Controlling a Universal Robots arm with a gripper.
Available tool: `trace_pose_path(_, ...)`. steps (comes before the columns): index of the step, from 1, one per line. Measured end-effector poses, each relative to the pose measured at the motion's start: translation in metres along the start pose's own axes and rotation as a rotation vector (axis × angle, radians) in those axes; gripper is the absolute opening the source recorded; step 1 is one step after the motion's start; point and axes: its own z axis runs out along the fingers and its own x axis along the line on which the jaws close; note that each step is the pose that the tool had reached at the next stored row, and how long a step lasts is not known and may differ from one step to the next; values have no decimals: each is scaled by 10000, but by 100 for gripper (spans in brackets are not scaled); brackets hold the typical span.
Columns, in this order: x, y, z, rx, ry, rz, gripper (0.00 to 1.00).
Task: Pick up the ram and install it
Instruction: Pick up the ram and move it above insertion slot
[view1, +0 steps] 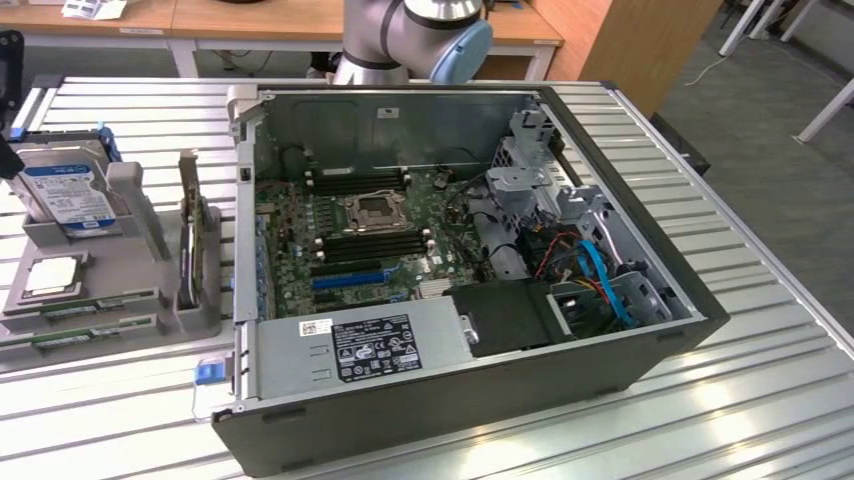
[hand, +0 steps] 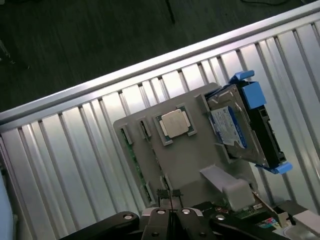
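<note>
No text was legible. The power supply (view1: 296, 368) carried a black-and-white label (view1: 378, 350) with tiny print, unreadable. The hard drive (view1: 51, 158) had a blue-and-white sticker (view1: 70, 196), also unreadable.

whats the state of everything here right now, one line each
end effector, shut, above the gray holder, nothing gripped
ram, lying in the gray holder, not gripped
processor chip, flat in its holder pocket
hard drive, standing upright in the holder, in a blue caddy
computer case, lying on its side, open
</note>
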Motion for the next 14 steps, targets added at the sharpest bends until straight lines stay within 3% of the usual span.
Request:
trace_pose_path(4, 0, 0, 3, -14, 46, -1033, 10)
trace_pose_path(10, 0, 0, 4, -14, 48, -1078, 10)
trace_pose_path(14, 0, 0, 5, -21, 72, -1639, 10)
